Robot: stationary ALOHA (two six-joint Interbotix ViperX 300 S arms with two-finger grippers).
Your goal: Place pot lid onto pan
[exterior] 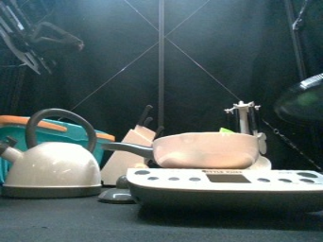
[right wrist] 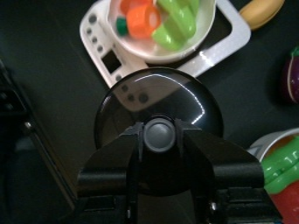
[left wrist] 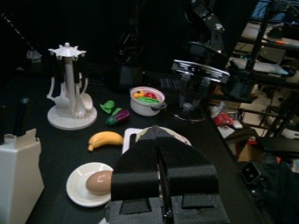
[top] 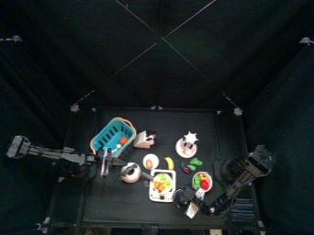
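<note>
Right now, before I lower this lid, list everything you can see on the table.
pot lid: one, dark glass, held above the table by its knob
pan: one, pinkish, on the toy stove, holding toy vegetables
toy stove: one, white, front of table
kettle: one, white, front left
basket: one, teal, back left
utensil rack: one, white, back
banana: one, yellow, mid-table
bowl: one, white, holding toy food, beside the toy stove
left gripper: black, shut, empty
right gripper: black, clamped on the lid's knob
</note>
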